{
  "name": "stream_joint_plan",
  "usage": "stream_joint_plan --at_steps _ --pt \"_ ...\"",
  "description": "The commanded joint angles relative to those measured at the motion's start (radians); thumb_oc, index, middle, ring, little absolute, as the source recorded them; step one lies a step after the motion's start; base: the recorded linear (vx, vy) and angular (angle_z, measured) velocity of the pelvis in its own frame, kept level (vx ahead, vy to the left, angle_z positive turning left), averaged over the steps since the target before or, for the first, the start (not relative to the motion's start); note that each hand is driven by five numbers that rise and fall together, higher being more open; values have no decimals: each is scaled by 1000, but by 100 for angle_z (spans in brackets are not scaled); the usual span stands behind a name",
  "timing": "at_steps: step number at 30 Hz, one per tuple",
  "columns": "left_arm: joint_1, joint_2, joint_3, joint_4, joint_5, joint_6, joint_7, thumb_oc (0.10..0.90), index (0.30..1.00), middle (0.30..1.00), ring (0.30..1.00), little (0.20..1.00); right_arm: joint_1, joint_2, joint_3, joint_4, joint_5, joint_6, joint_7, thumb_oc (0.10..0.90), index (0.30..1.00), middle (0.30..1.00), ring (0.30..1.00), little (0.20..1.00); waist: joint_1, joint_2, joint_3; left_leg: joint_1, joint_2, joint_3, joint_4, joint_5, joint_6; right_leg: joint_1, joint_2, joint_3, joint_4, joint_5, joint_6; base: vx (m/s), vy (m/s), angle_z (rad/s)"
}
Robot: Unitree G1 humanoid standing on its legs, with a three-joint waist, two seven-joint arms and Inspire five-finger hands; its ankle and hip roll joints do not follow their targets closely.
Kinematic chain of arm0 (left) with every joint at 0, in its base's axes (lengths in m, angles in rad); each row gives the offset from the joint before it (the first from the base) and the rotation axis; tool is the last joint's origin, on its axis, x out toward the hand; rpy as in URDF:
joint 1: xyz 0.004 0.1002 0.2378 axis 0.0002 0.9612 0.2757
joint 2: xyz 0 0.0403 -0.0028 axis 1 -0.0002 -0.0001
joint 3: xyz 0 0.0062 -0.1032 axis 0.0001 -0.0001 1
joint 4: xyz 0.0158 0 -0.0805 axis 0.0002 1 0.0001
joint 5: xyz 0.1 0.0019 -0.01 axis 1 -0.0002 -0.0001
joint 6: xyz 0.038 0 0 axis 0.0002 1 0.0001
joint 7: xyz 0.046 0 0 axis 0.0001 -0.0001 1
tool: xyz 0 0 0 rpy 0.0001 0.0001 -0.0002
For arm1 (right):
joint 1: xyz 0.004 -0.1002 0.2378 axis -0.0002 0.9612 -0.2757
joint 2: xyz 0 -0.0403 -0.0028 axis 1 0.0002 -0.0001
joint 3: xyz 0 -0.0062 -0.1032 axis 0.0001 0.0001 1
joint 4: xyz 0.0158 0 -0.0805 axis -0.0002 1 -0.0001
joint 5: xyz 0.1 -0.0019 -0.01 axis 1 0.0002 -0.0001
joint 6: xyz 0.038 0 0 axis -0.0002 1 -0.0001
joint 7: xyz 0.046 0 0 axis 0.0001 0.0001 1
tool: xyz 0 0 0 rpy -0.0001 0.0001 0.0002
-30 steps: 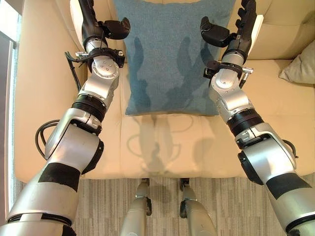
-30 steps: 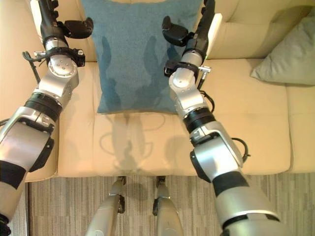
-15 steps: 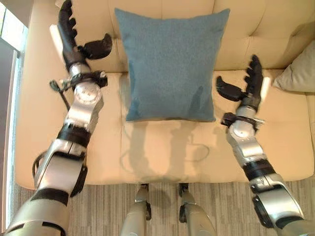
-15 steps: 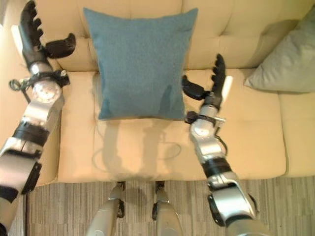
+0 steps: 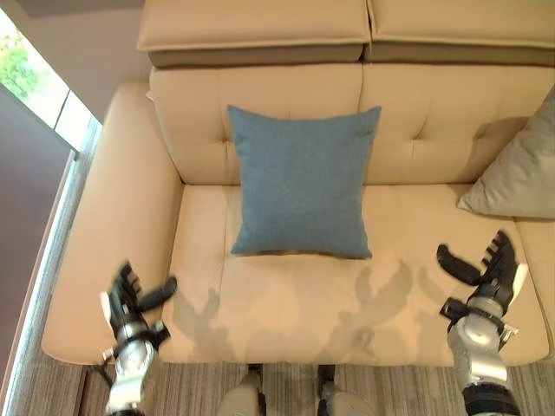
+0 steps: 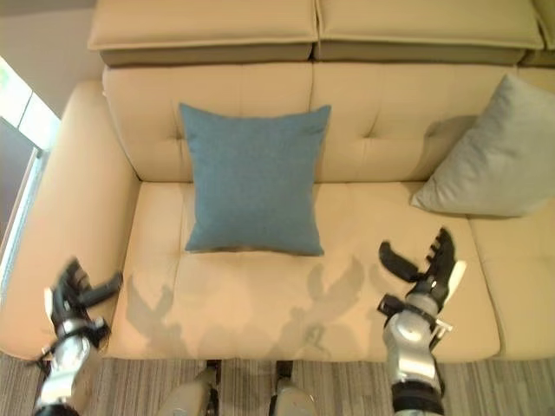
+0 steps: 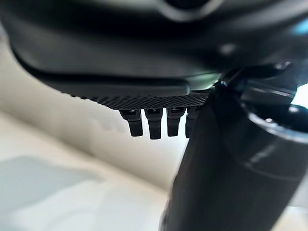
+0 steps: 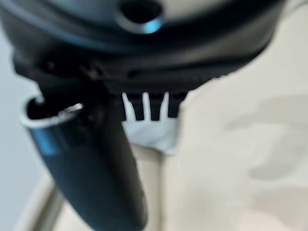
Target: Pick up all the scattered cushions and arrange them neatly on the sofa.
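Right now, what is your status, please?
Left hand open, right hand open, holding nothing. Blue cushion upright against sofa backrest. Grey cushion alongside. Nothing in the way.

Left hand point(image 5: 130, 299) low at view's lower left, fingers straight, thumb spread toward right, holding nothing. Right hand point(image 5: 487, 276) low at lower right, fingers straight and raised, thumb splayed toward left, empty. Both forearms upright, hands well apart.

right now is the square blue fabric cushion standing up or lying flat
Standing up: the square blue fabric cushion leans against the cream sofa's backrest, its lower edge on the seat. Neither hand touches it.
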Motion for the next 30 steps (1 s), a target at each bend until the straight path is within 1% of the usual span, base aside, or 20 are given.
stream_joint_plan --at_steps 1,2,5,6,7,9,10,11,13,14,15,16,19,20,22,23,24,25,29,30 --pt "30 2 -65 131 12 -13 -44 800 900 900 900 900 47 -38 -19 36 61 -70 -3 800 900 900 900 900 10 8 -155 4 66 17 4 -38 -40 20 -12 -20 86 -128 18 -280 -70 3" --pt "18 -14 -79 191 11 -9 -40 800 900 900 900 900 38 -27 -13 66 78 -74 -13 800 900 900 900 900 14 10 -144 -23 68 6 4 -2 -57 13 -9 -25 79 -125 14 -199 -33 6" --pt "-24 -26 -107 287 37 -8 -36 800 900 900 900 900 27 -14 -23 103 84 -82 -50 800 900 900 900 900 10 -2 -124 -67 50 -12 19 18 -67 -14 -16 -43 71 -111 8 -344 -17 9" --pt "-46 -46 -137 370 62 2 -37 800 900 900 900 900 34 21 -28 129 131 -92 -60 800 900 900 900 900 -9 -24 -118 -52 44 8 116 -82 -35 -50 -42 -66 83 -94 8 -399 -28 23" --pt "-47 -46 -137 371 62 2 -37 800 900 900 900 900 33 21 -28 129 131 -92 -60 800 900 900 900 900 -10 -24 -119 -58 43 7 119 -81 -34 -54 -43 -67 83 -91 8 -360 -18 51" --pt "-51 -72 -167 471 122 12 -40 800 900 900 900 900 31 48 -10 153 164 -106 -48 800 900 900 900 900 -25 -41 -120 3 19 -12 303 -202 -22 -91 -52 -51 103 -65 0 -313 85 39" --pt "-52 -84 -169 516 147 18 -46 800 900 900 900 900 35 49 -1 163 153 -103 -39 800 900 900 900 900 -30 -41 -124 42 4 -42 343 -233 -20 -104 -47 -37 111 -56 -1 -255 109 1" --pt "-53 -84 -168 517 148 18 -46 800 900 900 900 900 35 49 -1 164 153 -103 -39 800 900 900 900 900 -32 -42 -125 40 2 -43 343 -230 -20 -106 -50 -38 110 -55 -1 -170 181 -4" --pt "-53 -124 -189 626 200 44 -45 800 900 900 900 900 49 65 9 193 140 -96 -36 800 900 900 900 900 -61 -24 -138 155 4 -61 308 -293 -6 -148 -42 -16 148 -35 12 -184 234 5" --pt "-54 -124 -188 626 200 44 -45 800 900 900 900 900 48 65 9 193 141 -96 -35 800 900 900 900 900 -62 -27 -139 153 0 -61 304 -287 -5 -151 -46 -16 147 -32 12 -159 196 0" --pt "-70 -134 -190 650 219 50 -46 800 900 900 900 900 45 68 11 202 141 -93 -29 800 900 900 900 900 -73 -24 -143 181 -9 -61 253 -318 1 -181 -51 -2 155 -13 25 -316 319 -3" --pt "-84 -147 -224 688 302 65 -31 800 900 900 900 900 41 75 22 227 121 -79 -37 800 900 900 900 900 -86 -29 -134 197 -48 -68 180 -379 33 -225 -80 11 155 39 51 -444 440 -3" --pt "-94 -144 -227 723 354 79 -28 800 900 900 900 900 33 89 37 303 94 -54 -44 800 900 900 900 900 -82 -46 -110 181 -90 -75 157 -372 54 -256 -107 12 128 99 82 -316 249 -6" --pt "-101 -134 -232 763 401 92 -25 800 900 900 900 900 26 121 46 381 121 -46 -36 800 900 900 900 900 -67 -48 -95 186 -93 -58 115 -352 59 -250 -108 -20 73 111 95 -328 200 5" --pt "-99 -128 -234 774 423 95 -17 800 900 900 900 900 11 140 51 440 157 -40 -21 800 900 900 900 900 -64 -55 -85 182 -99 -39 101 -331 63 -270 -124 -43 77 143 105 -359 180 -34" --pt "-102 -112 -231 799 457 117 -16 800 900 900 900 900 -14 155 59 508 194 -34 -19 800 900 900 900 900 -39 -42 -64 160 -85 -8 98 -309 65 -258 -130 -123 111 90 99 -382 146 -71" --pt "-103 -111 -231 799 457 117 -16 800 900 900 900 900 -15 156 59 509 194 -35 -19 800 900 900 900 900 -41 -46 -65 157 -89 -10 98 -304 66 -261 -134 -123 111 92 99 -496 133 -81" --pt "-97 -91 -252 814 514 128 -15 800 900 900 900 900 -27 150 77 597 185 -12 -9 800 900 900 900 900 -23 -31 -55 130 -82 8 98 -280 78 -218 -151 -139 217 24 83 -342 95 -82" --pt "-90 -60 -277 824 589 143 -9 800 900 900 900 900 -11 135 113 696 115 25 7 800 900 900 900 900 11 -9 -80 85 -75 28 98 -242 104 -136 -168 -59 461 -60 58 -296 73 -47" --pt "-90 -55 -274 821 584 142 -3 800 900 900 900 900 -3 136 116 720 110 29 8 800 900 900 900 900 17 -13 -96 77 -81 29 90 -231 103 -99 -159 -38 447 -72 60 -142 -48 -31"
